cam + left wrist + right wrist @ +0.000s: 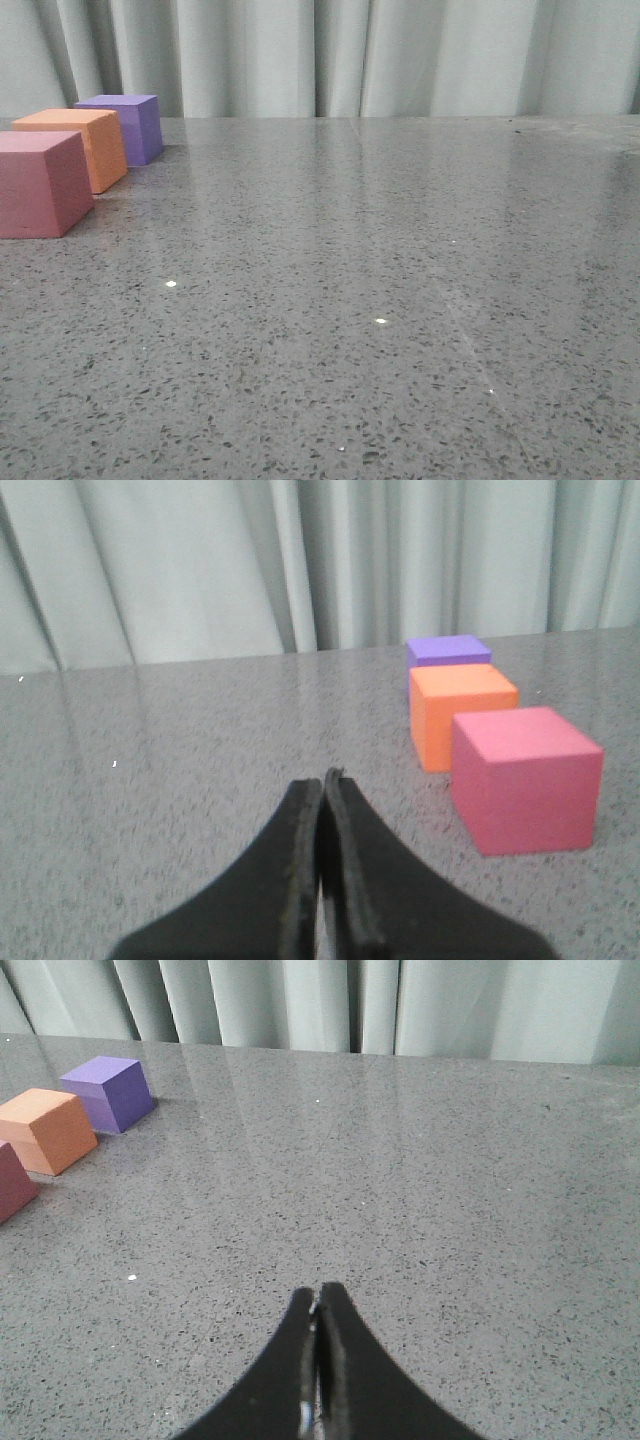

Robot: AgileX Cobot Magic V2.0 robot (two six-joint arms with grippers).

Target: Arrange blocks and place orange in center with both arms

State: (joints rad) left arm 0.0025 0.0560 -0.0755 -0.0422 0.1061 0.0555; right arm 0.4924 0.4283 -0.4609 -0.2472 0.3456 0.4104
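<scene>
Three cubes stand in a row at the far left of the table in the front view: the pink-red cube (40, 183) nearest, the orange cube (82, 145) in the middle, the purple cube (128, 125) farthest. Neither gripper shows in the front view. In the left wrist view my left gripper (323, 780) is shut and empty, apart from the pink-red cube (525, 778), orange cube (455, 715) and purple cube (448, 650). In the right wrist view my right gripper (317, 1294) is shut and empty, far from the orange cube (48, 1129), purple cube (108, 1091) and the pink-red cube's edge (14, 1184).
The grey speckled table (380, 300) stretches wide to the right of the cubes. A pale pleated curtain (350, 55) hangs behind the table's far edge.
</scene>
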